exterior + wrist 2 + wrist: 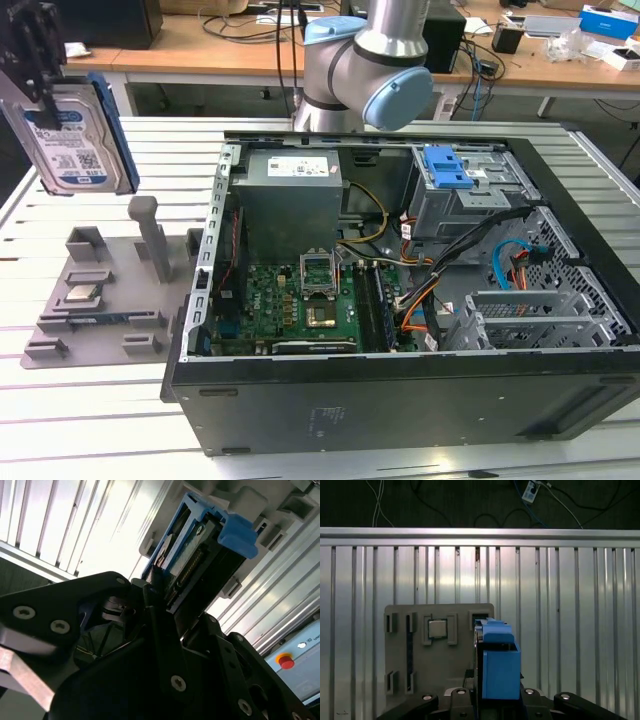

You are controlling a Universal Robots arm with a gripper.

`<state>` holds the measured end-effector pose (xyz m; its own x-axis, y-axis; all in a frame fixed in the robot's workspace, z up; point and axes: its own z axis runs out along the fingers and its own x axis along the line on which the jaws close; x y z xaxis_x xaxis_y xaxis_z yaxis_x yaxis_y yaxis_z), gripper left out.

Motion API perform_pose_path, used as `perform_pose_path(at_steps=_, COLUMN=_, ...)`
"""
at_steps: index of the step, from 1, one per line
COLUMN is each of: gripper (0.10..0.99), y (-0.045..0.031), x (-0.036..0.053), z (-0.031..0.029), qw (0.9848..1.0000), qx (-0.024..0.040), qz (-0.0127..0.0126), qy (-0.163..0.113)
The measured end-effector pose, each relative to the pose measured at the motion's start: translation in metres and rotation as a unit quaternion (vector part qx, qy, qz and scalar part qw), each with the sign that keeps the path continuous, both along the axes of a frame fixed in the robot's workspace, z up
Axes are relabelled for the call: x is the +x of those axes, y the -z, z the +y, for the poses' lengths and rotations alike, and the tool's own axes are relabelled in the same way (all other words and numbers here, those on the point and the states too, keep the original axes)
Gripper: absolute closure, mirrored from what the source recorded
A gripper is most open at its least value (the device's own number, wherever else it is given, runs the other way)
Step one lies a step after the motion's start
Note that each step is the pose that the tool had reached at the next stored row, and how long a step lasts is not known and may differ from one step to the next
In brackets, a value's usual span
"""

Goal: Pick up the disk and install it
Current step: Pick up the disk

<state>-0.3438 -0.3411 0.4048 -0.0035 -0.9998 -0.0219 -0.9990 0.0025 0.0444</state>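
The disk (72, 140), a silver hard drive with a white-and-blue label and a blue frame, hangs upright and slightly tilted in the air at the exterior view's upper left, above the grey holder plate (105, 300). My black gripper (38, 98) is shut on its top edge. In the second wrist view the disk (192, 560) shows edge-on between the fingers (156, 611), its blue tab at the far end. The first wrist view looks down past the disk's blue frame (498, 665) onto the holder plate (460, 655).
An open computer case (400, 400) lies on the slatted metal table (90, 420) at the exterior view's right, with a grey drive cage and blue latch (450, 172) at its far side. A small silver processor chip (80, 293) rests on the holder plate. The arm's base (360, 60) stands behind the case.
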Motion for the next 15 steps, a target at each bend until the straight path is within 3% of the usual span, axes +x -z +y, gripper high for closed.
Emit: perform_pose_path(at_steps=15, gripper=0.729, y=-0.0286, x=0.0005, z=0.0, qw=1.0, qx=0.0, qz=0.0003, qy=0.0)
